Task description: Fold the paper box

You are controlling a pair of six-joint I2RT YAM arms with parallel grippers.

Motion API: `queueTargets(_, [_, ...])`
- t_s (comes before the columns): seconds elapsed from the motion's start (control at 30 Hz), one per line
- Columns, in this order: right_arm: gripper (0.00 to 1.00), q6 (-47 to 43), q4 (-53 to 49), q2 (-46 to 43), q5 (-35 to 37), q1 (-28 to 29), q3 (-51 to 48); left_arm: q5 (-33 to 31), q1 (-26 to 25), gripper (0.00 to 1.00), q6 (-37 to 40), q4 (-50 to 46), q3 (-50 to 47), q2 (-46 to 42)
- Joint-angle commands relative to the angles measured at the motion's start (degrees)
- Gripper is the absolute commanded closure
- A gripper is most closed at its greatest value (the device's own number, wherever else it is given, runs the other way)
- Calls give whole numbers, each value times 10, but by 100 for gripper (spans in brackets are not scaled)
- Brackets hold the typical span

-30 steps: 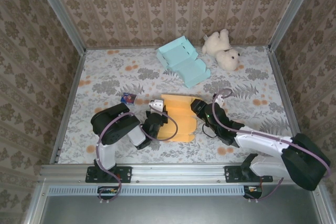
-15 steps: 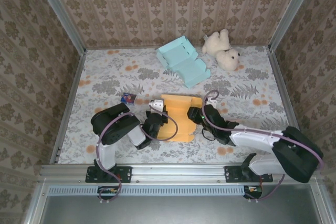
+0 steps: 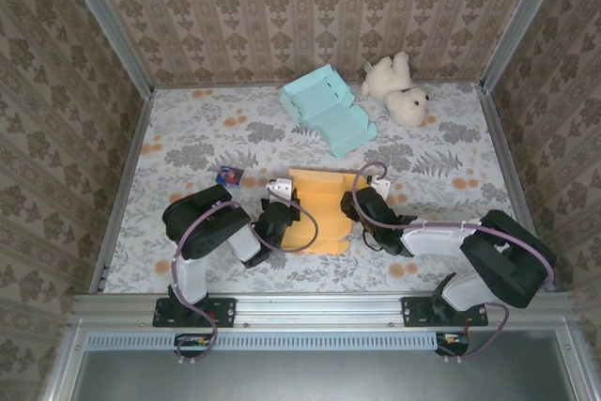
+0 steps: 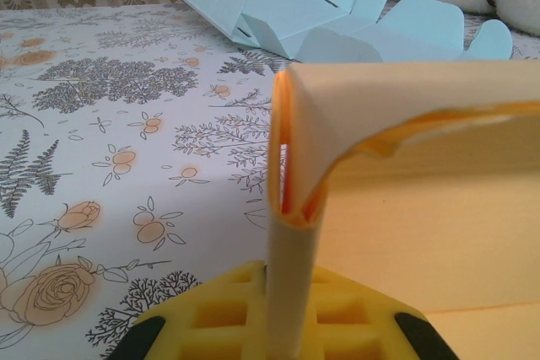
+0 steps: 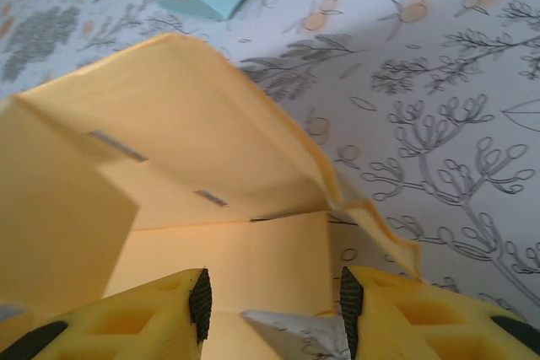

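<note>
My left gripper (image 4: pixel 291 314) is clamped tight on an upright, curled flap (image 4: pixel 297 166) of the yellow paper box (image 3: pixel 319 218). My right gripper (image 5: pixel 274 301) stands part open over the opposite edge, gripping nothing that I can see. The box lies between the two, a half-raised blank, its long axis running away from the arm bases. The right wrist view shows slots (image 5: pixel 118 146) and a lifted side panel, which look flat from overhead.
</note>
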Motion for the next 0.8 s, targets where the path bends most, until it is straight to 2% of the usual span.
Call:
queueTargets(0.0, [53,-6,22,27,11,-8,4,6,-5,100,4,-4,2,13])
queueTargets(0.37, [53,-42,162,71,-38,-8,-12,7,-5,100,4,-5,2,14])
queueTargets(0.77, [54,-60,168,100,-49,20,11,9,-5,100,4,-5,3,15])
